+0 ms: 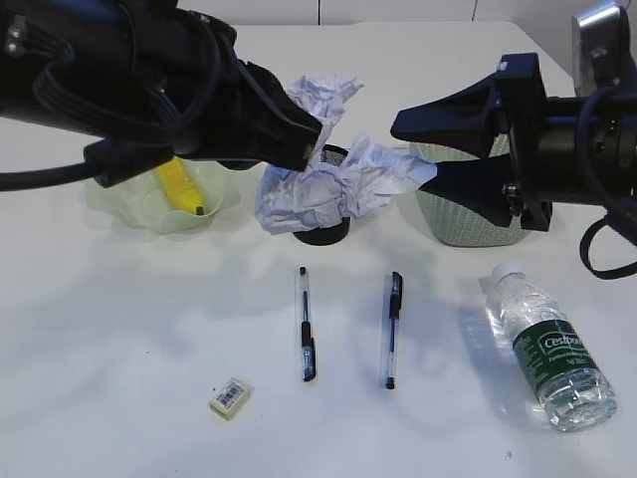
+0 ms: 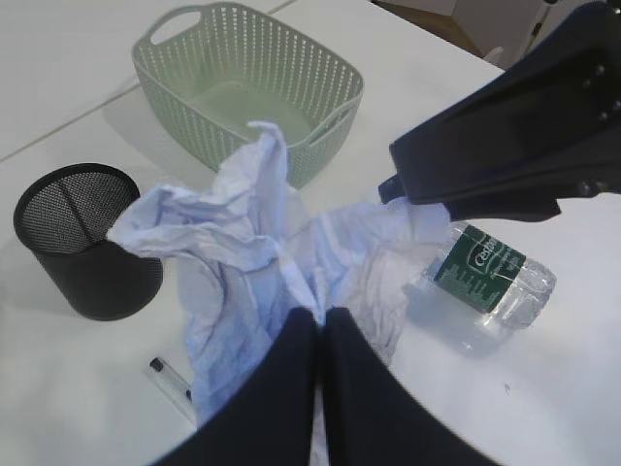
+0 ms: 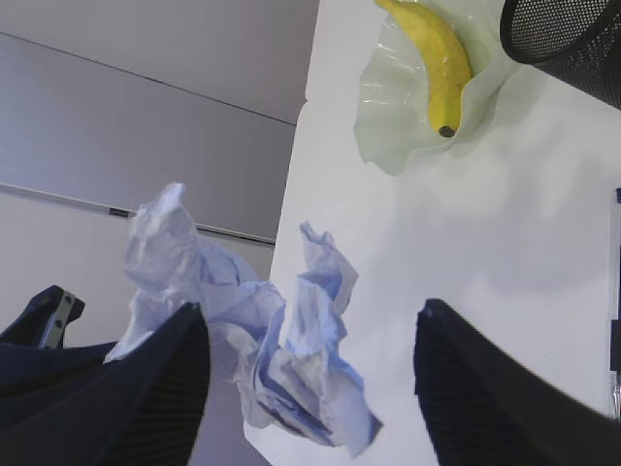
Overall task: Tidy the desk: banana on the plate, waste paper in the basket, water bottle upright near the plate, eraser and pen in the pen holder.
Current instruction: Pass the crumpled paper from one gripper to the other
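Your white bench [image 1: 119, 329], still cluttered.
On it you see plate [image 1: 134, 211], pen holder [image 1: 323, 235], basket [image 1: 463, 224], two pens [image 1: 306, 324], eraser [image 1: 230, 397], and a bottle [image 1: 547, 349] lying down.

We note two black arms with black cable bundles. The left gripper [image 1: 317, 139] and right gripper [image 1: 423, 149] carry tapered matte fingers [image 3: 480, 388]; small silver screws mark the housings.

I count two pens: one [image 1: 306, 324] at 6 o'clock, the other [image 1: 392, 329] at 5. One eraser [image 1: 229, 397] at 7, one bottle [image 1: 547, 348] at 4, one banana [image 1: 181, 186], one plate [image 1: 129, 207], one basket [image 1: 460, 214], one pen holder [image 1: 324, 231], one crumpled paper [image 1: 338, 179].
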Controlling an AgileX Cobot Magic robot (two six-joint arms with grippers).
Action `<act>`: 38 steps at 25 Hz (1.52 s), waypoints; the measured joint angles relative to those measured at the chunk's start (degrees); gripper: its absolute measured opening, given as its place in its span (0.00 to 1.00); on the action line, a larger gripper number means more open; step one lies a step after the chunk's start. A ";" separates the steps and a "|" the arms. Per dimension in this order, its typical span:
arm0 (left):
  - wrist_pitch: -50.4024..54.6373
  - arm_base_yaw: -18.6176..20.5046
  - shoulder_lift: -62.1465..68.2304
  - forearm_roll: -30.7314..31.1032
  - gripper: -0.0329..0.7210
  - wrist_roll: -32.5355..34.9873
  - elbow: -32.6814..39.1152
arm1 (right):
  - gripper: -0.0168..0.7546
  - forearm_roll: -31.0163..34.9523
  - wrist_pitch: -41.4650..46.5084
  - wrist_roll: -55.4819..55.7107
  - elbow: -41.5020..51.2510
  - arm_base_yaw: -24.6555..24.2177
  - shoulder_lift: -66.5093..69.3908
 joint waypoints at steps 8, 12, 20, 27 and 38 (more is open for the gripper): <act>-0.83 0.00 0.00 -0.09 0.01 0.00 0.00 | 0.66 -0.07 2.17 -0.26 -0.24 0.13 3.62; -0.83 0.00 0.00 -0.22 0.01 0.00 0.00 | 0.66 -0.07 2.17 -0.48 -1.03 2.49 4.39; -0.88 0.00 0.00 -0.35 0.01 0.00 0.00 | 0.66 -0.07 1.79 -0.98 -3.29 6.50 6.03; -0.88 0.00 0.00 -0.48 0.01 0.00 0.00 | 0.43 -0.07 1.69 -0.98 -3.29 6.50 6.03; -0.77 0.00 0.00 -0.48 0.29 0.00 0.00 | 0.02 -0.07 1.60 -1.10 -3.29 6.50 6.03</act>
